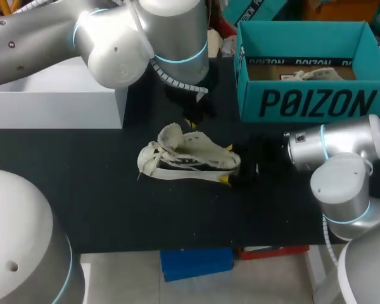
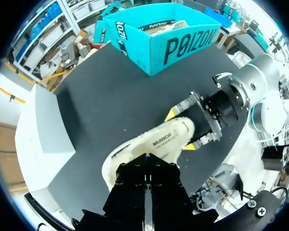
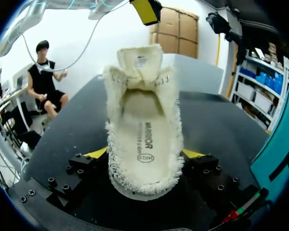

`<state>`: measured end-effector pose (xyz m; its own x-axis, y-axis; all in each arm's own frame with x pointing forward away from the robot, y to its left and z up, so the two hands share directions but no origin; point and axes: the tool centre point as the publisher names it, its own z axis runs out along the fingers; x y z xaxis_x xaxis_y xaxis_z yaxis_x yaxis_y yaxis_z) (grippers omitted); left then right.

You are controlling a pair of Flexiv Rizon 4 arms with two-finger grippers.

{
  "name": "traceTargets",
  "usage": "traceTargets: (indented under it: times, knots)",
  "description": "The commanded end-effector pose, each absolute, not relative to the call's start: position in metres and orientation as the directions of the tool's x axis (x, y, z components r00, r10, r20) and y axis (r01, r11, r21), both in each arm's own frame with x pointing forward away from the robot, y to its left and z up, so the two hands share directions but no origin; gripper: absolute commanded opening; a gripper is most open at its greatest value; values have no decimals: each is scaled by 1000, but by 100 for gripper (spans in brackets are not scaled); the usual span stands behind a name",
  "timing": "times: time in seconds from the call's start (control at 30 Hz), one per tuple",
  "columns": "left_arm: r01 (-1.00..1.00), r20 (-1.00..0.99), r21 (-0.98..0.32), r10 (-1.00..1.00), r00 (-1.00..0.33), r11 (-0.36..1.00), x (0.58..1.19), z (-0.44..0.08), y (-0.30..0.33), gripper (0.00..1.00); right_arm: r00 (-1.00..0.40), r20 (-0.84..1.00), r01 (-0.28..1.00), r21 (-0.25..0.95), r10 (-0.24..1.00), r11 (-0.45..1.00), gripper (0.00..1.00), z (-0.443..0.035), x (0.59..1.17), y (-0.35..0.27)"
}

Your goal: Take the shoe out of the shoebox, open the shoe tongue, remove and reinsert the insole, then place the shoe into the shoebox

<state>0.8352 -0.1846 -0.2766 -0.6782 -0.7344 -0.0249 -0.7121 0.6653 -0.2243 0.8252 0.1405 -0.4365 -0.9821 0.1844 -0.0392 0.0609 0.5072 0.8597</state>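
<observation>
Right wrist view shows you the right gripper (image 3: 144,156) closed on the heel end of the fluffy white shoe (image 3: 116,125), with one yellow tip pressed against each side. The tongue (image 3: 139,60) stands up and back, and the insole (image 3: 145,137) lies flat inside the shoe. Head view shows the shoe near the middle of the table (image 1: 101,202), well apart from the teal shoebox (image 1: 310,101) at the far right corner. The left gripper (image 1: 191,117) hangs just above the tongue end of the shoe, and it is closed. Only the soft, fuzzy heel is being held, so I think the shoe could slip out or twist if you pull hard on the insole. Pull slowly and watch the heel. The tongue sits right by the way in, so the left gripper could grab the tongue, or push it back down, and miss the insole. The insole could also bend or bunch up when it goes back in, if it goes in crooked. The two grippers are near each other, so they might bump if you rush.
</observation>
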Motion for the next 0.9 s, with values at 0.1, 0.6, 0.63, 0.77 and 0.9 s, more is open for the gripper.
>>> traceTargets:
  times: [0.1, 0.6, 0.63, 0.77, 0.9]
  knots:
    - [-323, 174, -396, -275, -946, 859, 835, -280, -173, 0, -982, -39, 63, 858, 186, 510, 0, -438, 825, 142]
    - [200, 242, -108, 220, -945, 974, 809, -269, -170, 0, -982, -39, 63, 858, 186, 510, 0, -438, 825, 142]
    - [216, 233, -90, 231, -945, 972, 811, -269, -169, 0, -982, -39, 63, 858, 186, 510, 0, -438, 825, 142]
    - [259, 231, -72, 269, -935, 963, 807, -273, -166, 0, -982, -39, 63, 858, 186, 510, 0, -438, 825, 142]
    - [259, 231, -72, 269, -935, 963, 807, -273, -166, 0, -982, -39, 63, 858, 186, 510, 0, -438, 825, 142]
